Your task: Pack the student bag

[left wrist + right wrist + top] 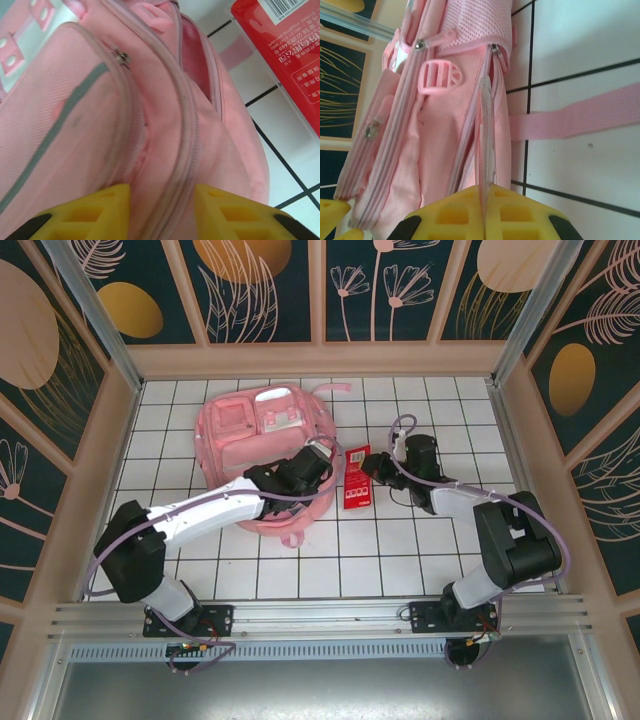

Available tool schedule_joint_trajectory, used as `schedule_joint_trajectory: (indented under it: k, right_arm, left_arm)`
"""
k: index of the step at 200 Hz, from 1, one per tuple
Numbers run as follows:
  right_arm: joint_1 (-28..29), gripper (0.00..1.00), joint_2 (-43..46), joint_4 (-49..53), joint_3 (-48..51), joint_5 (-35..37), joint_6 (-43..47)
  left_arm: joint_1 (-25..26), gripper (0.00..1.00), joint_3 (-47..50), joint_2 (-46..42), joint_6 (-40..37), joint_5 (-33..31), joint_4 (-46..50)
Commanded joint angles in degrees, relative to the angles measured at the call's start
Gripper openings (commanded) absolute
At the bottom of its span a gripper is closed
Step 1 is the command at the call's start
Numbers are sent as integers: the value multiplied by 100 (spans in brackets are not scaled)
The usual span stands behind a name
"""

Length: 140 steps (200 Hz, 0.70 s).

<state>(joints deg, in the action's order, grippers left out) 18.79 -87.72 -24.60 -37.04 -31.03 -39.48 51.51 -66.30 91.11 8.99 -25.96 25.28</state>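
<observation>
Left arm lay stretched low over the student bag, left gripper at the bag's right edge. Yellow fingers stood partly apart, astride a zipped seam; grip unclear. Right arm folded at the elbow and reached left. Right gripper was pinched closed on a thin pale strip; what it belonged to unclear. Bag lay flat at the rear left of the white tiled table, red packet just beside it. Dark walls bore gold and pink plant prints.

Overhead, wrist close-ups sharing student bag
</observation>
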Motion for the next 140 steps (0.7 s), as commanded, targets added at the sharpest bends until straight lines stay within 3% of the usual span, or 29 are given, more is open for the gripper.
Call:
schedule_joint_trajectory:
  k: [1,16,30,42,59,140]
  right_arm:
    - [-23,0,219,-204,134,-185,-71]
    - [-20,0,259,-229,170,-211,-91]
    - [-20,0,300,-238,187,-246,-90]
    - [-22,0,320,-281,196,-304,-125]
    - [-24,0,278,-444,214,-494,-226]
    - [557,0,-523,-1130,-544,-1346,-727]
  left_arm:
    - [-12,43,-13,213,-153,-463,-149]
    - [-17,49,-50,388,-161,-763,-87]
    - [-2,45,-67,538,-152,-1146,-25]
    - [-12,33,-80,644,-143,-1399,9]
    - [-7,0,-140,649,-98,-1570,25]
    - [-1,0,-1154,-471,-258,-1474,-216]
